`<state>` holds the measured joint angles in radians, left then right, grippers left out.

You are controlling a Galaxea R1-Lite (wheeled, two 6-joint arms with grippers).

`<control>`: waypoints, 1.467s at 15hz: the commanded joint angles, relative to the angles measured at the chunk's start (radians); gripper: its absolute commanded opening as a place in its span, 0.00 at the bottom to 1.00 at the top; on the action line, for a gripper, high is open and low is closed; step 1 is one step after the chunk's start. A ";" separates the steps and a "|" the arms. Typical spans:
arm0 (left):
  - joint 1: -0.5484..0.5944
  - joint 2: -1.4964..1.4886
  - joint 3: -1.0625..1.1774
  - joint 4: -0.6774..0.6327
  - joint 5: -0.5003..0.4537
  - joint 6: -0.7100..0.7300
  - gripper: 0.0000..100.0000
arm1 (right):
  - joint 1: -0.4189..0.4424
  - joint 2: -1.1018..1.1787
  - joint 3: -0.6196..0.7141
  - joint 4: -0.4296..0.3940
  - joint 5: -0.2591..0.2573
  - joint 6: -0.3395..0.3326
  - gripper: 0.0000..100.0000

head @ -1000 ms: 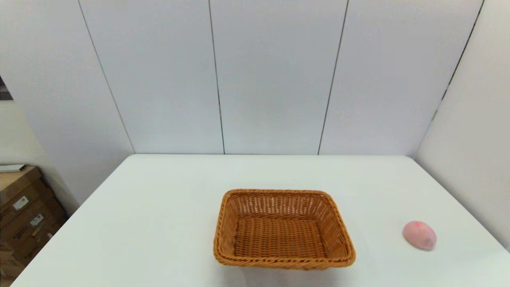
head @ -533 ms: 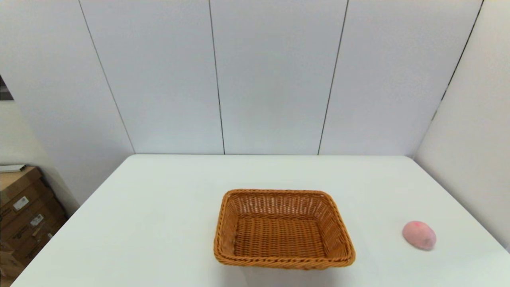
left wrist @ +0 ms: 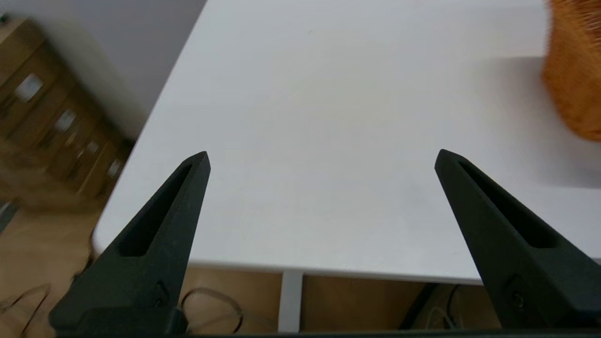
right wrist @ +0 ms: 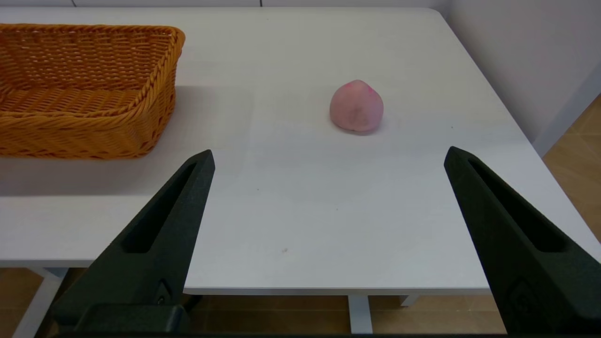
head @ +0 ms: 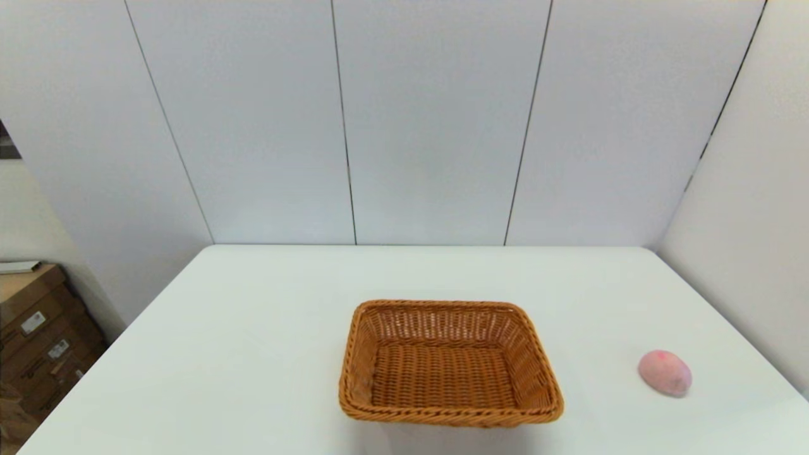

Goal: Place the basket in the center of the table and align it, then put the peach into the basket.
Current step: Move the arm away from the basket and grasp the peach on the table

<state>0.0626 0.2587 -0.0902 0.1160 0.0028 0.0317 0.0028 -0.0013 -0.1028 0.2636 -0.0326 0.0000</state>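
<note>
Basket [head: 450, 363] near the middle of the bench [head: 253, 328], toward the near edge, long sides roughly square to that edge; judged centred and aligned, or close to it. Empty inside. Peach [head: 665, 373] on the bench well to the right of the basket, apart from it, near the right edge. Not yet in the basket.

Step in hand, by judgement: basket placing done or nearly so; peach pick not yet begun. Neither arm seen in the head view.

Left gripper [left wrist: 321, 157] back at the near left corner of the bench, fingers [left wrist: 159, 234] wide apart, nothing between them; only an edge of the basket [left wrist: 575, 70] seen to one side. Taken as parked.

Right gripper [right wrist: 328, 157] off the near edge of the bench, fingers [right wrist: 162, 234] wide apart, empty. Peach [right wrist: 356, 105] ahead of the gap between them, basket [right wrist: 84, 89] off to the robot's left of it.

Next move, as judged: right gripper forward and down over the peach, fingers kept apart to straddle it, then closing gently on the rounded sides; lift, carry left over the braided rim, release above the basket floor. Risk noted: round fruit apt to roll if nudged by one finger first.

Count: basket 1; peach 1; bench 1; grippers 2, with 2 fingers each.
</note>
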 commanded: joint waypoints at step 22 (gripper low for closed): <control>-0.076 -0.260 0.058 -0.041 0.031 -0.092 1.00 | -0.112 1.379 -0.765 0.012 -0.067 0.086 1.00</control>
<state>-0.0138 0.0000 -0.0306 0.0749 0.0330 -0.0596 -0.0745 0.9062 -0.6585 0.2779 -0.0736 0.0219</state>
